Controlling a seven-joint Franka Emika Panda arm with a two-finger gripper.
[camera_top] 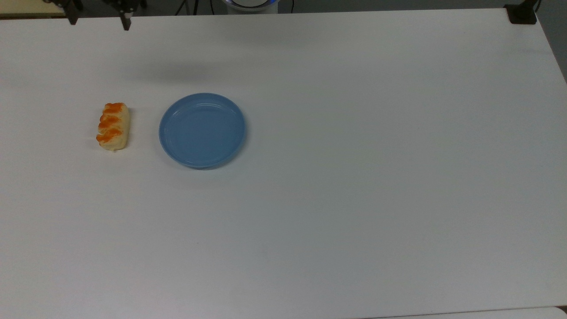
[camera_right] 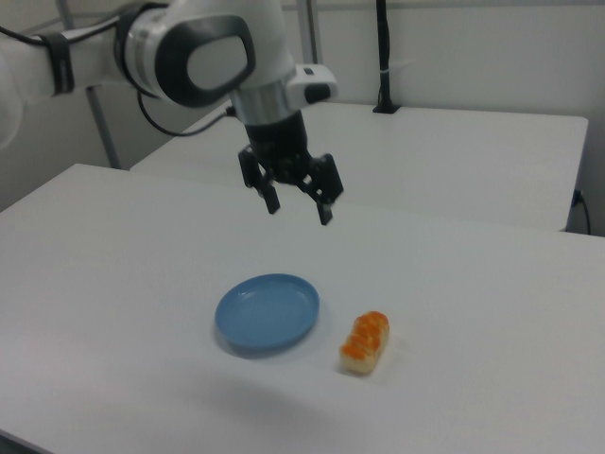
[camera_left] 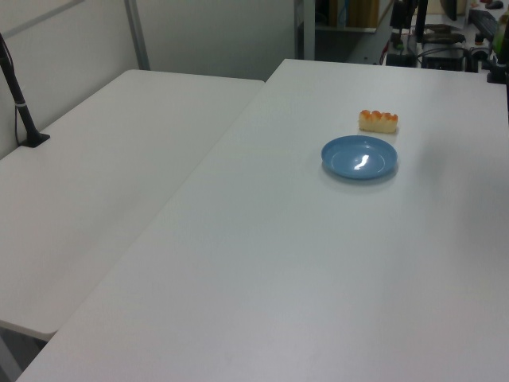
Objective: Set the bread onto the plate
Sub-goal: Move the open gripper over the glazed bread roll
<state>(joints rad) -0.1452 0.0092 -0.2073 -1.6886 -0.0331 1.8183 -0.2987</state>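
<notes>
bread [camera_right: 365,341]: just beside plate [camera_right: 267,312], apart from its rim, on white surface [camera_right: 473,284] | likely light, soft, squashable; grip gently across short sides at mid-length | claw [camera_right: 299,205]: wide open, empty, high above plate

White table [camera_top: 354,177]: bread [camera_top: 113,126], plate [camera_top: 202,130].

The bread [camera_top: 113,126] is pale yellow with orange glazed patches; the plate [camera_top: 202,130] plain glossy blue; the table [camera_top: 354,177] white.
</notes>
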